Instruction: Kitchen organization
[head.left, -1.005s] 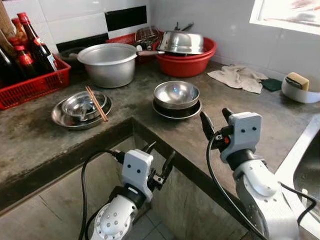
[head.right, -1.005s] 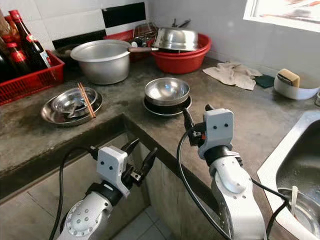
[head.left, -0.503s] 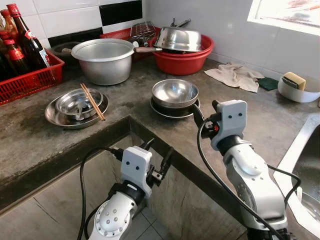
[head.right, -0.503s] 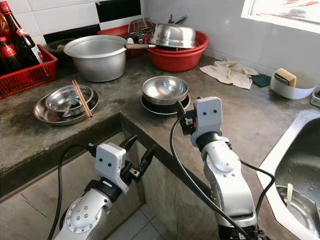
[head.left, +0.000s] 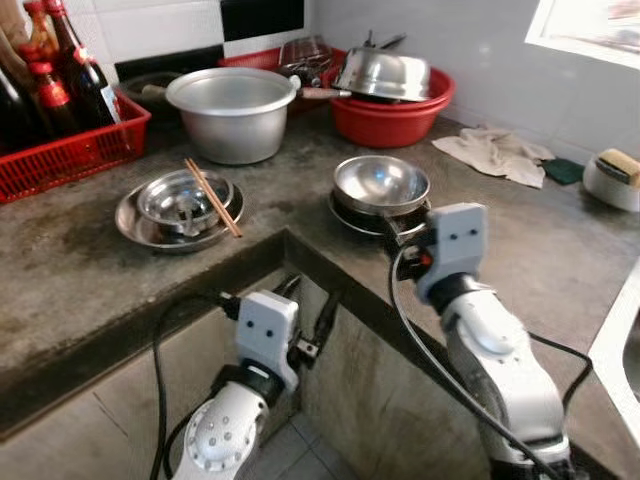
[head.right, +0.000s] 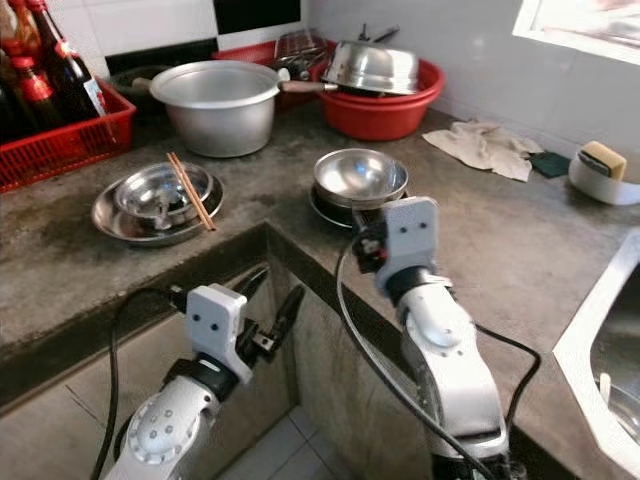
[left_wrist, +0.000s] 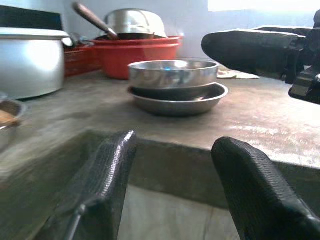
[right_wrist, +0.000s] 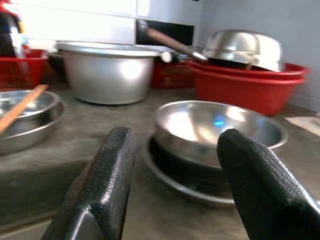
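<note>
While closing on steel bowl (head.left: 380, 184) stacked in plate (head.left: 352, 213), near counter edge (head.left: 330, 265): right gripper (right_wrist: 172, 165) fingers apart, just short of rim. Left gripper (left_wrist: 175, 175) spread, idle in front of counter. Risk: nudging stack, skidding bowl off plate.

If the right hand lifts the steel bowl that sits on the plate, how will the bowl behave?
The steel bowl looks thin and rigid, so it is probably light and will not bend. Its polished, curved wall may slip between the right hand's open fingers. It rests loosely on a darker dish and a plate, so pushing it would likely slide or rattle the stack.
</note>
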